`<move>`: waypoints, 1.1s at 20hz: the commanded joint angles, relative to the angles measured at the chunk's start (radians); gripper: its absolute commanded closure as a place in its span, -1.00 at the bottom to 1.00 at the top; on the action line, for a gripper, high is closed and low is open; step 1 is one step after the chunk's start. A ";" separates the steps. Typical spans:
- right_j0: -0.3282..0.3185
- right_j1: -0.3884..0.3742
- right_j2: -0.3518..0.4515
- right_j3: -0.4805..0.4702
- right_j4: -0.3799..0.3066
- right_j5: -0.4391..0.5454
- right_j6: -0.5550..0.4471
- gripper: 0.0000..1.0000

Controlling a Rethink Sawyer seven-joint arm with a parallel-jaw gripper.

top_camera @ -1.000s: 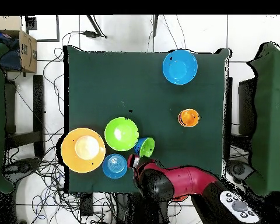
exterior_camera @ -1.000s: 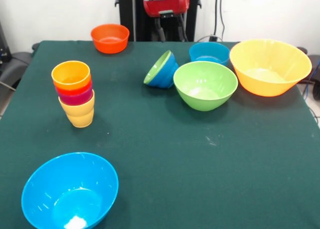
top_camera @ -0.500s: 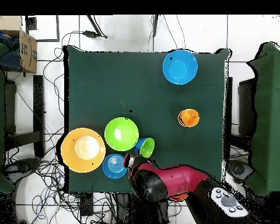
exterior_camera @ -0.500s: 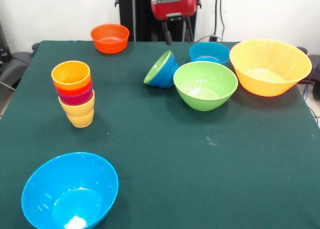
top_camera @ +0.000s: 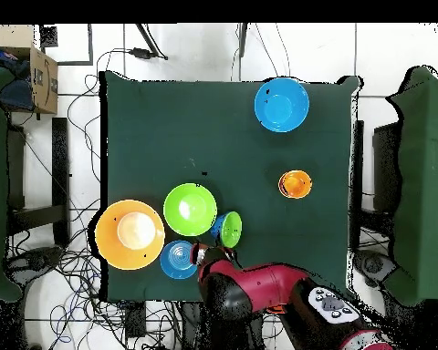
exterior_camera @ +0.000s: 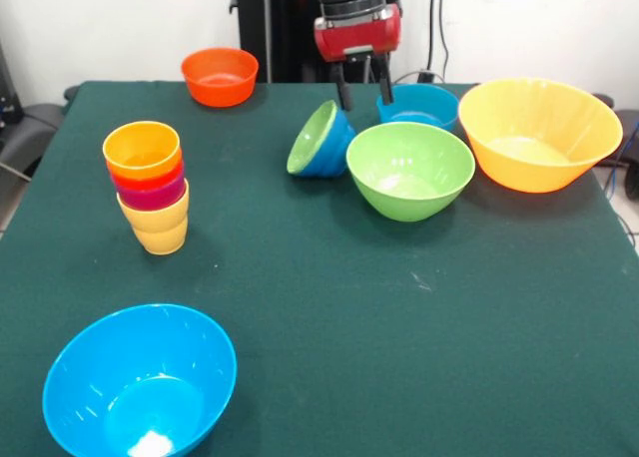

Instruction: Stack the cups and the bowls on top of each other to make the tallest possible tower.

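Observation:
Four nested cups [exterior_camera: 150, 183] form a short tower at the table's left, orange-yellow on top and yellow at the base; from overhead the cups [top_camera: 295, 184] sit right of centre. A dark blue bowl with a green bowl inside [exterior_camera: 319, 140] lies tipped on its side. My gripper [exterior_camera: 363, 88] hangs open and empty just above and behind it, between it and the teal bowl [exterior_camera: 417, 106]. A light green bowl [exterior_camera: 409, 170] and a big orange-yellow bowl [exterior_camera: 539, 133] stand to the right. An orange-red bowl [exterior_camera: 220, 76] sits at the far edge and a light blue bowl [exterior_camera: 140, 382] at the near left.
In the overhead view the arm [top_camera: 250, 290] reaches over the table's lower edge beside the teal bowl [top_camera: 179, 259] and the tipped bowls [top_camera: 227, 229]. Cables lie on the floor around the table [top_camera: 168, 128]. Chairs stand at both sides.
The gripper has come down and shifted right in the front view, from the table's far edge to just above the tipped bowls and the teal bowl. The tipped bowls sit slightly more on edge.

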 commanded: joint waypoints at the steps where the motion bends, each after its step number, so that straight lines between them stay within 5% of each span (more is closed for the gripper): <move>1: -0.031 0.063 -0.016 -0.099 -0.075 0.036 0.014 -1.00; 9: -0.138 -0.002 0.112 -0.046 -0.041 0.178 -0.014 -1.00; 22: -0.160 -0.106 0.183 -0.005 0.017 0.337 -0.044 -1.00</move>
